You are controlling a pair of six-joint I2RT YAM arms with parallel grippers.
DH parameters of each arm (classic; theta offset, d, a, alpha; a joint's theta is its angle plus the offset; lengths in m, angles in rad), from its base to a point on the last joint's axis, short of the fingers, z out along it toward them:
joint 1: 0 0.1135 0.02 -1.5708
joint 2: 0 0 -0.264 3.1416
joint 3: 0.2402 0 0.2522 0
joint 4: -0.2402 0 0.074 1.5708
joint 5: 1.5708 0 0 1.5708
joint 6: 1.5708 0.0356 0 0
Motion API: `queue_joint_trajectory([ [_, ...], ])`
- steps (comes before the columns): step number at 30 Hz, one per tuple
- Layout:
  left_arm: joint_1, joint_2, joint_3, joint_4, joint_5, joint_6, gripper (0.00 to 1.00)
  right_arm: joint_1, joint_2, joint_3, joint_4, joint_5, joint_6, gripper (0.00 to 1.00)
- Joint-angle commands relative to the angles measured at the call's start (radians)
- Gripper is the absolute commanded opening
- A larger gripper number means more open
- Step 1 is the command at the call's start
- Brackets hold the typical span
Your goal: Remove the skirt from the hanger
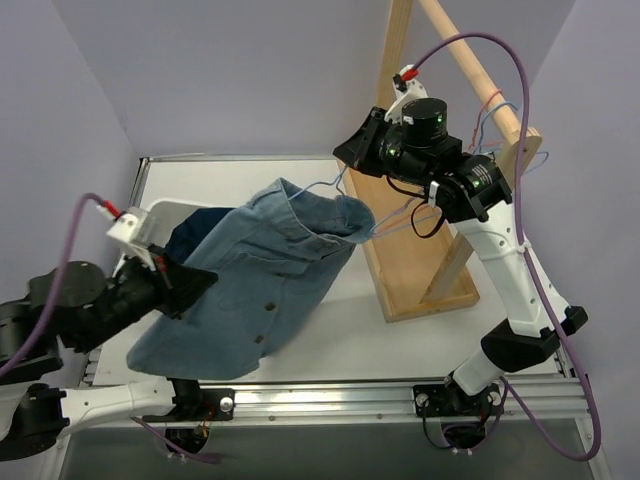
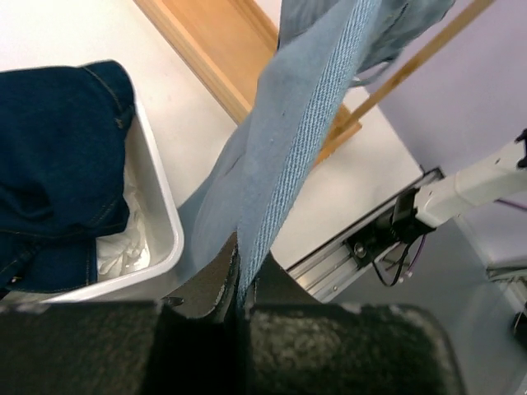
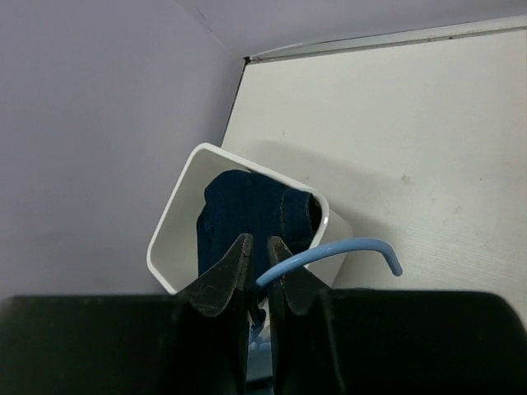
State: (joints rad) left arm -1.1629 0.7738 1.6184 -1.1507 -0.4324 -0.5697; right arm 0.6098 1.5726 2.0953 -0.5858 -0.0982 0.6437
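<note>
White cloth: crumpled white cloth, not the skirt (image 2: pixel 123 247), lies inside the bin (image 2: pixel 169 234) against its right wall. Only a patch shows, so I cannot make out what it is.
Over it: a dark-blue garment (image 2: pixel 58 148) fills most of the bin and buries the rest of the white cloth.
Pink hanger: a thin reddish wire (image 1: pixel 490 101) sits on the rod of the wooden rack (image 1: pixel 420 270), well away from the bin on the far right. It is too fine to be sure it is the pink hanger. Nothing white hangs from it.
Task standing: judged from this, the skirt is still on its hanger, held in the air. Both arms are on the skirt and its hanger.
Skirt: a light-blue denim skirt is stretched in the air from just beside the bin up toward the rack, on a blue hanger (image 3: pixel 346 249).
Left claw: the left claw (image 2: pixel 239 276) is clenched on a folded edge of the skirt, just right of the bin. It probably holds low so the cloth can be drawn down and off the wire.
Right claw: the right claw (image 3: pixel 257 263) is pinched tight on the blue hanger near its hook, high above and right of the bin. This likely keeps the wire still while the cloth is pulled.
Tension: the skirt runs taut between the two claws.
Risk: the waistband may snag on the wire shoulders.
Table: the bare table (image 1: pixel 340 320) right of the bin lies under the skirt.
</note>
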Motion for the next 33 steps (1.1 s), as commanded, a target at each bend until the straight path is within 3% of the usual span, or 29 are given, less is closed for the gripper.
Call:
queue_joint_trajectory([
  [1, 0.003, -0.103, 0.11, -0.087, -0.144, -0.05, 0.02, -0.042, -0.014, -0.02, 0.096, 0.149, 0.02, 0.0],
  [15, 0.014, -0.146, 0.225, -0.31, -0.216, -0.099, 0.02, -0.085, 0.043, -0.04, 0.123, 0.161, 0.005, 0.0],
  [26, 0.069, -0.117, 0.417, -0.506, -0.241, -0.07, 0.02, -0.156, 0.047, -0.072, 0.145, 0.16, -0.013, 0.0],
  [33, 0.134, -0.156, 0.457, -0.512, -0.221, -0.041, 0.02, -0.176, 0.053, -0.106, 0.165, 0.161, -0.029, 0.0],
])
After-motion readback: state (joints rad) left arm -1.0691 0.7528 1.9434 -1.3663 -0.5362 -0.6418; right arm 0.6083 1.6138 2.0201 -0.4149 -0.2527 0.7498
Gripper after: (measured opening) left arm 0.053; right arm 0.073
